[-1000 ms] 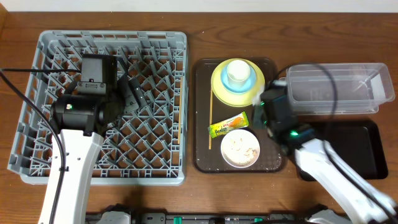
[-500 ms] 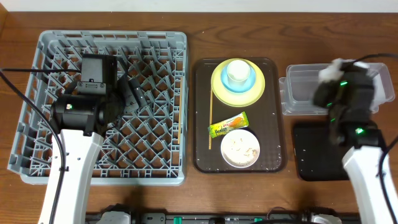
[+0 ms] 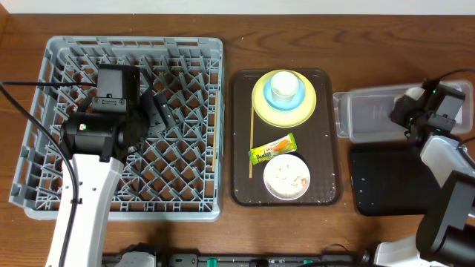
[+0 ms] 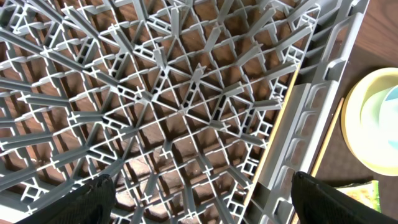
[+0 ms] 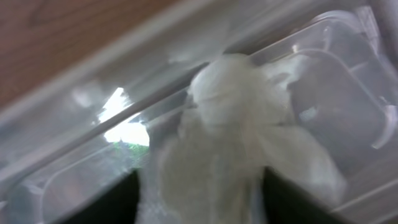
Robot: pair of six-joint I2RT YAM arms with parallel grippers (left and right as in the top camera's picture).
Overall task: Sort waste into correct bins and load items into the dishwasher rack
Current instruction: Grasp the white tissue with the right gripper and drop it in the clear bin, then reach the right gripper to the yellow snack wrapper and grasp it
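So, right gripper (image 5: 199,210): opening to release the crumpled white tissue (image 5: 236,124), a dark finger on either side.
Tissue's place: down inside the clear tub (image 3: 364,119), beside the black tray (image 3: 386,185).
Left gripper (image 4: 199,202): jaws spread wide, empty, over the grey rack (image 3: 74,178).
Brown tray (image 3: 241,111): carried the yellow plate (image 3: 260,104), blue bowl (image 3: 295,100), cup (image 3: 283,85), snack wrapper (image 3: 272,148), white bowl (image 3: 286,178) and chopsticks (image 3: 251,148).
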